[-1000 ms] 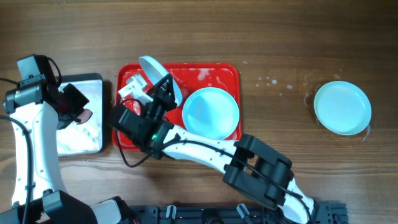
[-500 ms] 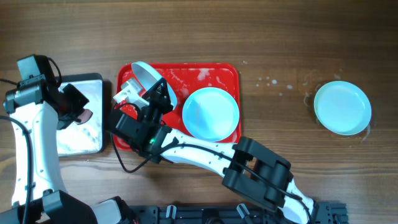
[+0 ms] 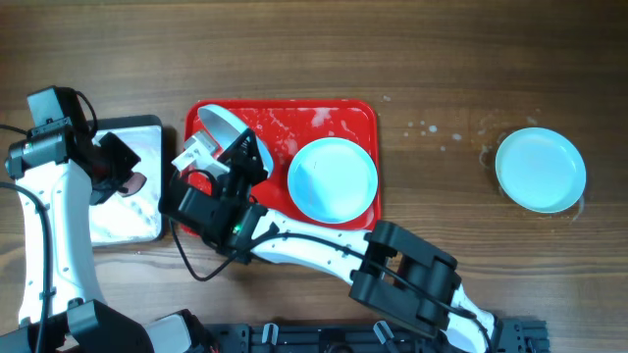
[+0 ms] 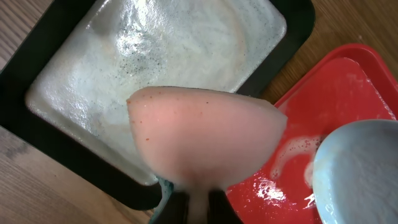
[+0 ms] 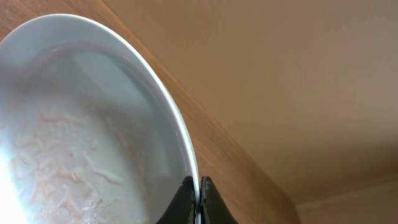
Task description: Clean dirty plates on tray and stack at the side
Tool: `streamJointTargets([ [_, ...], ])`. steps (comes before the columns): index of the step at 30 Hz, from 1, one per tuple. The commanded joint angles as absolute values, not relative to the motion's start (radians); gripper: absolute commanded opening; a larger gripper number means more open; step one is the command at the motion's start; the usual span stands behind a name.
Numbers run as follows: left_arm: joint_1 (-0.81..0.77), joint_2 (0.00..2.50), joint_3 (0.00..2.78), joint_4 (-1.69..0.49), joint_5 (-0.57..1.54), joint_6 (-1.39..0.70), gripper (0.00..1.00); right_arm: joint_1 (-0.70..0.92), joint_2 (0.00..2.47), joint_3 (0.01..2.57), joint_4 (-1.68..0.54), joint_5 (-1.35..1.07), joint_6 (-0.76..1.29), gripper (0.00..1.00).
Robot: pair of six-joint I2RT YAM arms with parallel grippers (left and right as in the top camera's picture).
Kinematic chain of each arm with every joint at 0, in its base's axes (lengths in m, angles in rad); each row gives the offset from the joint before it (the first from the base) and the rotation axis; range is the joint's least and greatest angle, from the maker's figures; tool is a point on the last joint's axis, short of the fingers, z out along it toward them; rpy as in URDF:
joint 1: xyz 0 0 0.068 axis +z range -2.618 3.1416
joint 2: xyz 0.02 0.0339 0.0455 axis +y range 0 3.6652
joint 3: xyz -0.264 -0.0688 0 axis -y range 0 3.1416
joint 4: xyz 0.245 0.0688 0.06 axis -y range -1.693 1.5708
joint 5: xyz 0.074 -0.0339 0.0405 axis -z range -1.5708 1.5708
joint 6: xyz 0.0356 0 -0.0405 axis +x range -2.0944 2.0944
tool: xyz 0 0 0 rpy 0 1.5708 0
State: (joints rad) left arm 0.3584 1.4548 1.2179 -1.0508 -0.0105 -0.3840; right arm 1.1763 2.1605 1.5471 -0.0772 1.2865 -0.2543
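Note:
A pale turquoise plate (image 3: 218,122) is held tilted on edge over the left end of the red tray (image 3: 343,110). My right gripper (image 3: 245,149) is shut on its rim. In the right wrist view the fingertips (image 5: 198,191) pinch that rim, and the plate (image 5: 81,124) shows pale smears inside. A second plate (image 3: 334,178) lies flat on the tray's right half. A third plate (image 3: 540,169) sits on the table at the far right. My left gripper (image 3: 120,169) hovers over the metal tray, shut on a pink sponge (image 4: 205,134); its fingers (image 4: 180,208) show below the sponge.
The black-rimmed metal tray (image 3: 147,126), coated in white foam, stands just left of the red tray; in the left wrist view its rim (image 4: 62,155) lies under the sponge. White foam streaks the red tray (image 4: 336,106). Water drops (image 3: 424,128) dot the wood between tray and far plate.
My right gripper has carried the tilted plate leftward, toward the tray's left end. The left arm and sponge have stayed where they were.

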Motion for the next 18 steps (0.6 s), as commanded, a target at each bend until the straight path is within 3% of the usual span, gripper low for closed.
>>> streamJointTargets([
  [1,0.363,1.436,1.234,-1.052,-0.012,-0.401,0.04,1.178,2.149,1.551,-0.167,1.167,-0.162,0.04],
  [5,0.362,1.436,1.234,-1.052,-0.012,-0.401,0.04,1.177,2.149,1.551,-0.322,1.09,0.017,0.04],
  [13,0.362,1.436,1.234,-1.052,-0.008,-0.402,0.04,1.171,2.125,1.551,-0.352,1.041,0.032,0.04],
  [18,0.362,1.436,1.234,-1.052,-0.009,-0.401,0.04,1.163,2.124,1.551,-0.417,0.977,0.16,0.04],
])
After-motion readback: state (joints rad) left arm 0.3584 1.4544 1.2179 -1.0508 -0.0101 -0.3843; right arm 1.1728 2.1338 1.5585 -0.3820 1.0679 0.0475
